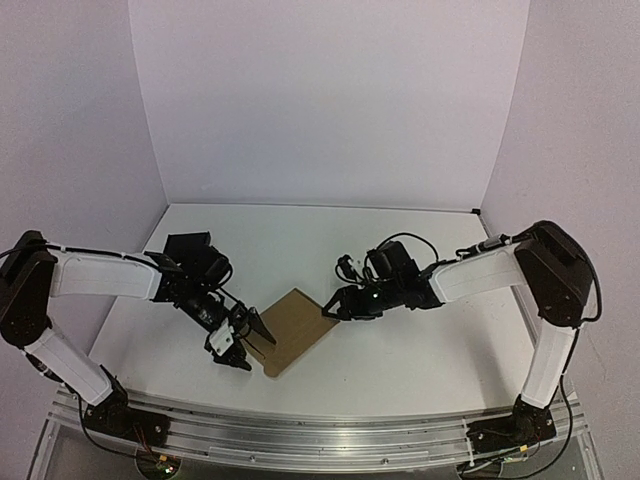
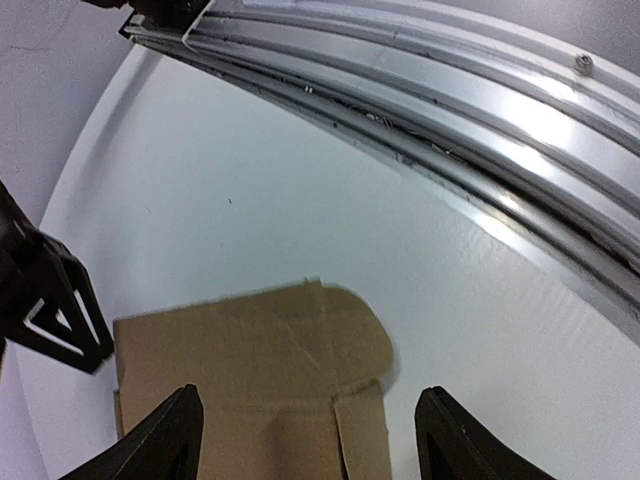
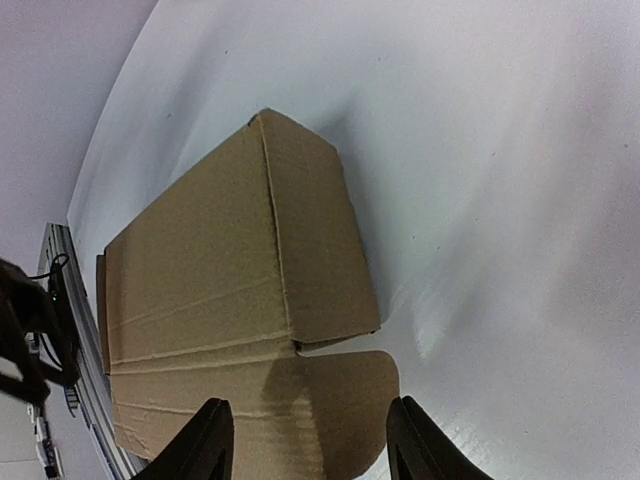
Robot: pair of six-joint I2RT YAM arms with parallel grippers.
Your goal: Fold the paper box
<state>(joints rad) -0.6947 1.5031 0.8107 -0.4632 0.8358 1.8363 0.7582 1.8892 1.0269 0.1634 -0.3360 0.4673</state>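
Surveying from the white table (image 1: 420,350) downward: bears the paper box (image 1: 297,328) toward its near edge, between the two arms and just short of the metal rail (image 1: 330,425). Sits partly formed, with a raised body showing a top panel and one side wall, and a rounded flap (image 3: 345,400) lying flat beside it. Offers no view inside from any camera; no contents seen, so not possible to say whether anything is held within. Left gripper (image 1: 238,348): released, jaws spread wide over the card at the box's left side, grasping nothing. Right gripper (image 1: 336,306): likewise unclenched, jaws apart with the rounded flap showing between them; cannot tell whether the fingers (image 3: 205,440) touch the card. Risks, as judged: sliding of the light box across the smooth table toward the rail if pushed or pinched from one side only; buckling of the flap if closed on away from its crease; crushing of the raised side wall if pressed from above.
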